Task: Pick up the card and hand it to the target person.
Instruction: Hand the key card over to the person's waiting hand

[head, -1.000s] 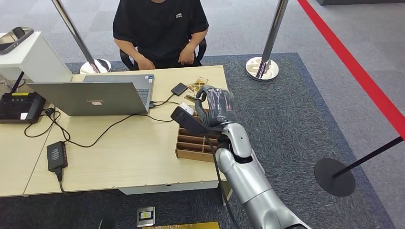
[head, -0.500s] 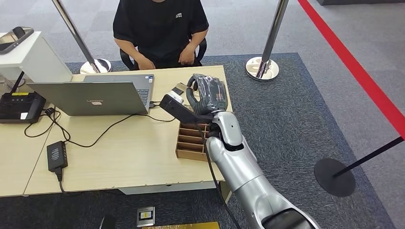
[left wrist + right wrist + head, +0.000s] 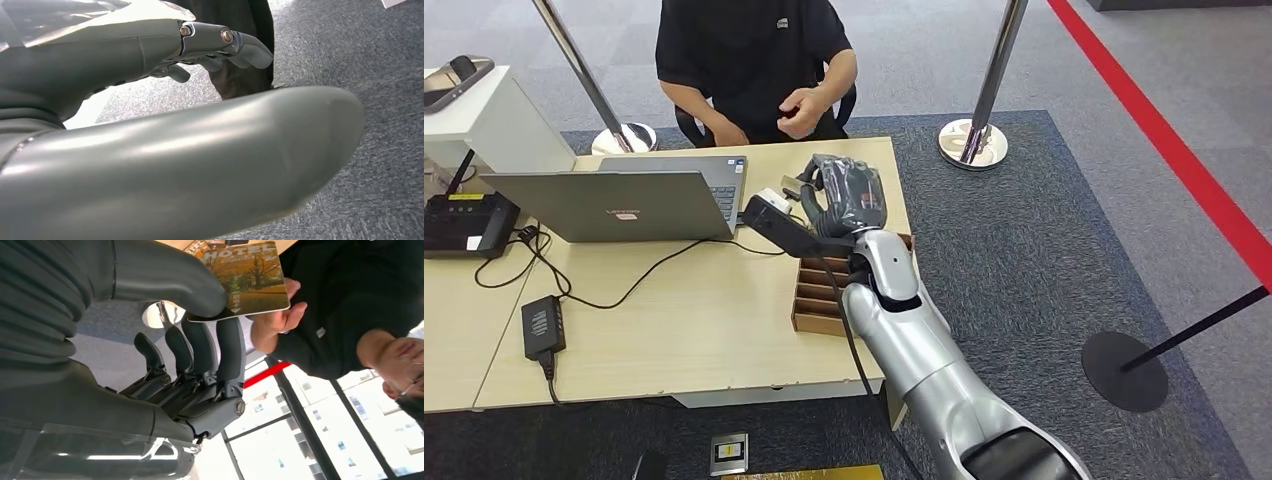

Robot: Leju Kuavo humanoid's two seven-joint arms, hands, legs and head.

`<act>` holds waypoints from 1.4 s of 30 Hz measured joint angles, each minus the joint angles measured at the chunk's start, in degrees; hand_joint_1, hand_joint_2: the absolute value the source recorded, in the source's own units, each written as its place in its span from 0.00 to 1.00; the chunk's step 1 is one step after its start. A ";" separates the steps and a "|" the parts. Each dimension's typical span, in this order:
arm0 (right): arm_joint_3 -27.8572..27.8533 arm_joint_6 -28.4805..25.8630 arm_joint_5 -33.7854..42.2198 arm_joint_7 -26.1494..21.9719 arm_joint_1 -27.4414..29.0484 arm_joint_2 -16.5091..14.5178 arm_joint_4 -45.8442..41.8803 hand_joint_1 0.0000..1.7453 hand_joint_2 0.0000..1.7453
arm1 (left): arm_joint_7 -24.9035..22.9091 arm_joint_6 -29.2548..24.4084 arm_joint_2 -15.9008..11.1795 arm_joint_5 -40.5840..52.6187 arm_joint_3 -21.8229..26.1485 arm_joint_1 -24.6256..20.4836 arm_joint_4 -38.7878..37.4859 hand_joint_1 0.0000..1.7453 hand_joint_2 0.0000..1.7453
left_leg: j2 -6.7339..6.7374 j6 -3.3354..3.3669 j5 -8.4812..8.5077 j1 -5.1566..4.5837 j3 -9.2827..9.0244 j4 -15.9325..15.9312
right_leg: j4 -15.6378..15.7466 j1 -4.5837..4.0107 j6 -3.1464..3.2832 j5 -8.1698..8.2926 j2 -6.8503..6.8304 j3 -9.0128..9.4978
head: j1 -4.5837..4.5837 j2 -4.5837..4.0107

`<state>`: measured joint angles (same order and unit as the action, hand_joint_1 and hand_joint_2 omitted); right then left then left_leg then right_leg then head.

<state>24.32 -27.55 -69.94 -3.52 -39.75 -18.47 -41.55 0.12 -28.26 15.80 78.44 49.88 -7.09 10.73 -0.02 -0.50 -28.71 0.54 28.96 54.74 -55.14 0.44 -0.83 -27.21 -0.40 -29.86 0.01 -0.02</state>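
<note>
My right hand (image 3: 844, 195) is raised over the far side of the desk (image 3: 684, 330) and pinches a card (image 3: 247, 277) between thumb and fingers. The card is printed with an autumn picture and the word HOTEL. It points toward the seated person in a black shirt (image 3: 754, 50). That person's hand (image 3: 799, 108) is lifted in front of the chest, close to the card's far edge (image 3: 275, 322) but apart from it. My left hand (image 3: 150, 55) hangs over grey carpet with its fingers (image 3: 240, 47) stretched out and nothing in them.
A brown wooden box with compartments (image 3: 834, 295) sits under my right forearm at the desk's right edge. A laptop (image 3: 614, 205), cables, a black power brick (image 3: 542, 325) and a black router (image 3: 464, 220) occupy the left part. A stanchion base (image 3: 972, 143) stands on the carpet at the right.
My right hand has carried the card left and farther across the desk toward the person. The person's hand has risen to meet it.
</note>
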 joint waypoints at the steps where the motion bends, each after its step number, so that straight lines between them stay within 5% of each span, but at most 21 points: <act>1: 0.01 0.02 -0.02 0.01 -0.09 -0.09 0.22 0.80 1.00 | -0.04 0.00 0.00 0.01 -0.01 0.00 0.00 0.00 0.00 | 0.00 0.00 0.00 0.00 0.00 0.00 | 0.00 0.00 0.00 0.00 0.00 0.00 | -0.01 0.00; 15: 0.01 -0.52 -0.69 -0.42 -1.61 -1.54 3.51 0.79 1.00 | -0.32 -0.15 0.00 -0.13 -0.01 0.00 0.00 0.00 0.00 | 0.00 0.00 0.00 0.00 0.00 0.00 | 0.00 0.00 0.00 0.00 0.00 0.00 | 0.00 0.00; 25: 0.01 -0.76 -1.43 -0.24 -1.79 -1.66 4.34 0.69 1.00 | -0.26 -0.15 0.00 -0.17 0.00 0.03 0.00 0.00 0.00 | 0.00 0.00 0.00 0.00 0.00 0.00 | 0.00 0.00 0.00 0.00 0.00 0.00 | 0.00 0.00; 28: 0.01 -0.81 -1.58 -0.16 -1.80 -1.66 4.40 0.46 1.00 | -0.25 -0.15 0.00 -0.17 0.00 0.03 0.00 0.00 0.00 | 0.00 0.00 0.00 0.00 0.00 0.00 | 0.00 0.00 0.00 0.00 0.00 0.00 | 0.00 0.00; 32: 0.01 -0.79 -2.13 0.34 -1.80 -1.66 4.40 0.01 1.00 | -0.24 -0.15 0.00 -0.16 0.00 0.03 0.00 0.00 0.00 | 0.00 0.00 0.00 0.00 0.00 0.00 | 0.00 0.00 0.00 0.00 0.00 0.00 | 0.01 0.00; 39: 0.01 -0.90 -3.18 1.62 -1.75 -1.65 4.71 0.00 1.00 | -0.04 -0.14 0.00 -0.10 0.00 0.08 0.00 0.00 0.00 | 0.00 0.00 0.00 0.00 0.00 0.00 | 0.00 0.00 0.00 0.00 0.00 0.00 | 0.00 0.00; 42: -0.01 -1.49 -3.48 2.14 -1.64 -1.57 4.91 0.00 0.25 | -0.01 -0.08 0.00 -0.07 0.00 0.09 0.00 0.00 0.00 | 0.00 0.00 0.00 0.00 -0.01 0.00 | 0.00 0.00 0.00 0.00 0.00 -0.01 | -0.01 0.00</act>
<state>24.32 -29.03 -73.42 -1.38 -41.39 -20.04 -36.64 0.11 -28.34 15.80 78.38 49.88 -6.99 10.73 -0.02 -0.50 -28.71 0.54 28.95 54.74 -55.13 0.44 -0.83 -27.21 -0.40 -29.86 0.01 -0.02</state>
